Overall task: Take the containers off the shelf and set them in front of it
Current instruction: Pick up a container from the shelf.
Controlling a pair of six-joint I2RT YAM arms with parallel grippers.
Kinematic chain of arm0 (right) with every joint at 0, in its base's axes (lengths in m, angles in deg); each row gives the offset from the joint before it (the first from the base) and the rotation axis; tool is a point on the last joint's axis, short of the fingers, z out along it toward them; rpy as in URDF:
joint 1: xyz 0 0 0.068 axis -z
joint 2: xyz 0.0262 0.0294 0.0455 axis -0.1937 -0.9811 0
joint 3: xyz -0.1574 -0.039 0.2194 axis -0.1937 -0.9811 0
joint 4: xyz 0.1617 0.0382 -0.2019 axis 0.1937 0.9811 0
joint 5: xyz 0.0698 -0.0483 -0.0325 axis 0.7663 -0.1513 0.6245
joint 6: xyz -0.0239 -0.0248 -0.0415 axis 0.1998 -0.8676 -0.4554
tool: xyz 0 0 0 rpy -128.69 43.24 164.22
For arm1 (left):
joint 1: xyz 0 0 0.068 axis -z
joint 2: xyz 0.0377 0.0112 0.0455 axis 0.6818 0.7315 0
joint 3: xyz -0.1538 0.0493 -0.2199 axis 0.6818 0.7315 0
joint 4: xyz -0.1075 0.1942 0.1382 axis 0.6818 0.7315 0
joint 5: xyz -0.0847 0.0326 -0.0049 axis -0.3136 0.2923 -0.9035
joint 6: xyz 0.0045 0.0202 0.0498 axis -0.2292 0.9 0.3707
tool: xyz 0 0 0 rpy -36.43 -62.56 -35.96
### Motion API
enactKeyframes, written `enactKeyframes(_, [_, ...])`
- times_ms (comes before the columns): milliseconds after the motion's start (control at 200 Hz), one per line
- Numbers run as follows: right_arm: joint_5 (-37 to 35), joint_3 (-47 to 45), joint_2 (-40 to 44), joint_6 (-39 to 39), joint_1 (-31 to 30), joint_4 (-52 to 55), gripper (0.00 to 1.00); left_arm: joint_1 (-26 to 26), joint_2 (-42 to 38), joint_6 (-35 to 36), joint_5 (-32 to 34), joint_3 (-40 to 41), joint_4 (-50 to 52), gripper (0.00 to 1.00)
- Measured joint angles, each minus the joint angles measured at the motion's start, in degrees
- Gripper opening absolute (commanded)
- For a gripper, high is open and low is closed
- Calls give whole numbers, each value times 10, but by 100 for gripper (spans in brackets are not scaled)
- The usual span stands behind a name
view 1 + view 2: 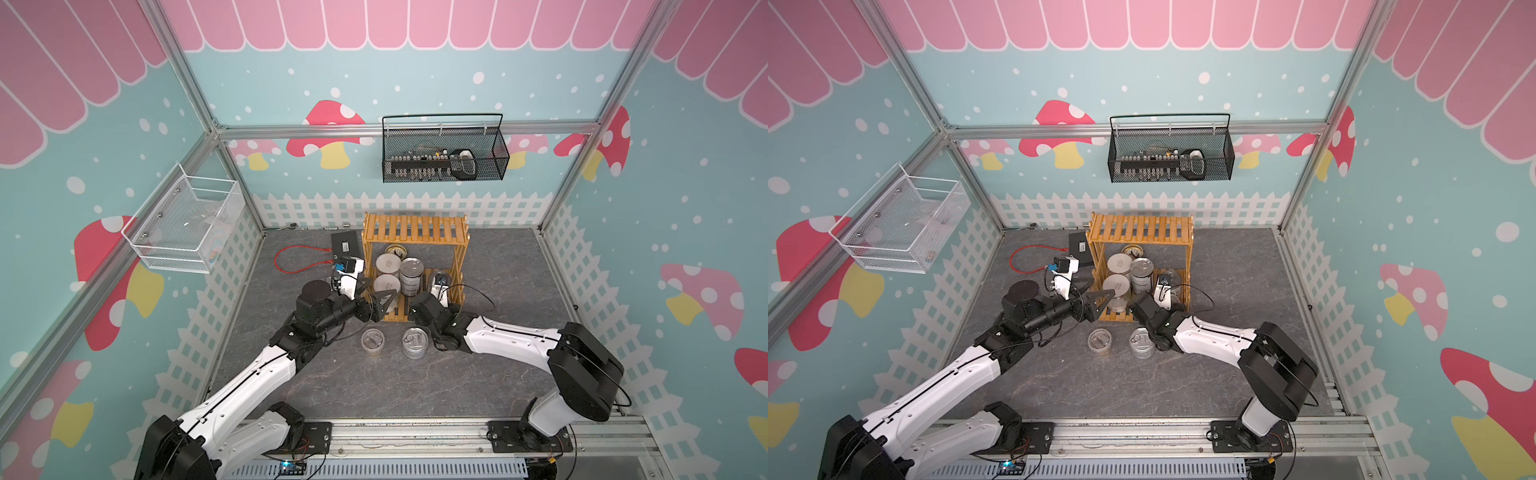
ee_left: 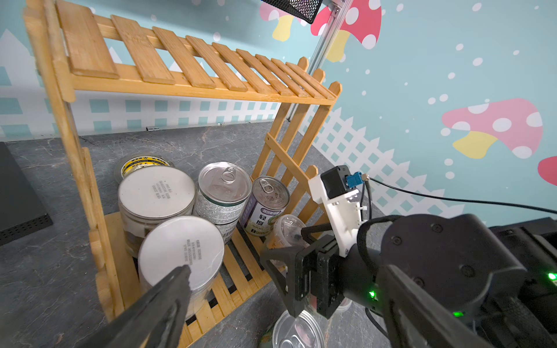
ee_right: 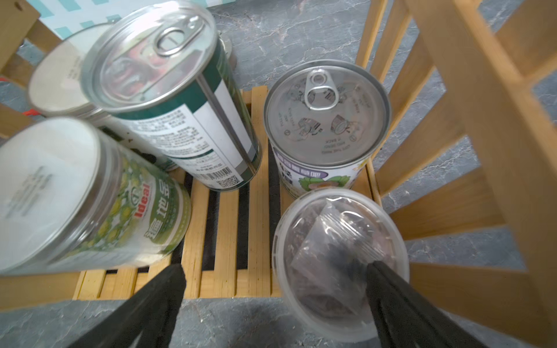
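Views from the top, both: shelf (image 1: 415, 226), upper tier bare; clear tub (image 1: 372, 340) and pull-tab tin (image 1: 415, 343) standing on the table (image 1: 498, 332) just in front; left gripper (image 1: 376, 293) at the lower tier's front edge.

Left wrist view: left gripper spread wide, one fingertip over the near white-lidded can (image 2: 180, 247), grasping nothing; behind it the far white-lidded can (image 2: 156, 192), green-labelled tin (image 2: 223, 192), purple-labelled tin (image 2: 265, 205); yellow-banded tub (image 2: 141, 162) rearmost, under the upper tier; right gripper (image 2: 283, 244) released, jaws apart at the corner tub (image 2: 287, 229).

Right wrist view: corner tub (image 3: 340, 262) on the lower tier's front corner; one finger over its lid, the other well aside; no grip.

Progress, judged: two of eight down; six left.
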Motion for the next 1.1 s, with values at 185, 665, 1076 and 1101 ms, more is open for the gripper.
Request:
enactKeyframes(185, [-10, 7, -5, 3, -7, 17, 99, 0, 0, 0, -1, 0, 0, 99])
enactKeyframes(665, [-48, 30, 30, -4, -19, 70, 99, -3, 0, -2, -6, 0, 0, 99])
enactKeyframes(1076, [-45, 22, 3, 17, -17, 89, 95, -3, 0, -7, -13, 0, 0, 99])
enactKeyframes(1101, [-44, 22, 0, 17, -16, 89, 95, -3, 0, -7, -14, 0, 0, 99])
